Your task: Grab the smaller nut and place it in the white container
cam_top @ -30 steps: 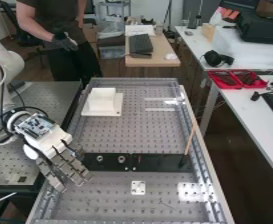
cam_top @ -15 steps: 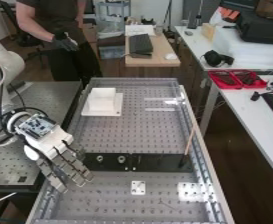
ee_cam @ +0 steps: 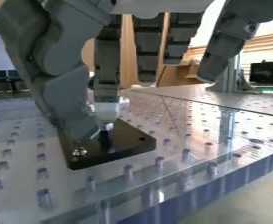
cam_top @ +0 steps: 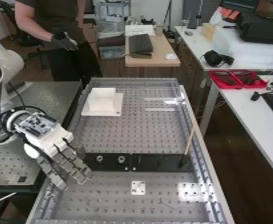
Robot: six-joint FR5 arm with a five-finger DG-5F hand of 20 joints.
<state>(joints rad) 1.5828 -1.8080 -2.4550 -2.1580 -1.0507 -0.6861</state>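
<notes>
From high up, I see the robot hand (cam_top: 68, 162) tipped down over the near-left end of a flat black bar (cam_top: 163, 163). I guess it leans in like that so its tips can get at a small part without knocking the next ones. Beside it on the bar are the larger nut (cam_top: 100, 158) and then the bearing (cam_top: 121, 159), each in its own spot, so they are easy to pick one by one. The white container (cam_top: 103, 102) sits farther up, well apart from the bar, ready for the nut. The surface (cam_top: 123, 132) is clear plastic, full of little holes, with a small white plate (cam_top: 138, 188) near its low end and a thin wooden stick (cam_top: 190, 140). Off to the side are red trays (cam_top: 237, 79) and black headphones (cam_top: 218, 58).

From the wrist, the thumb and one finger seem to pinch the smaller nut (ee_cam: 107, 127), low down by the bar's end, while the other fingers hang apart. A shiny bolt (ee_cam: 79, 151) is close by, so a straight lift looks safest. Behind, there is a dark screen (ee_cam: 267, 73) and some brown wood.
</notes>
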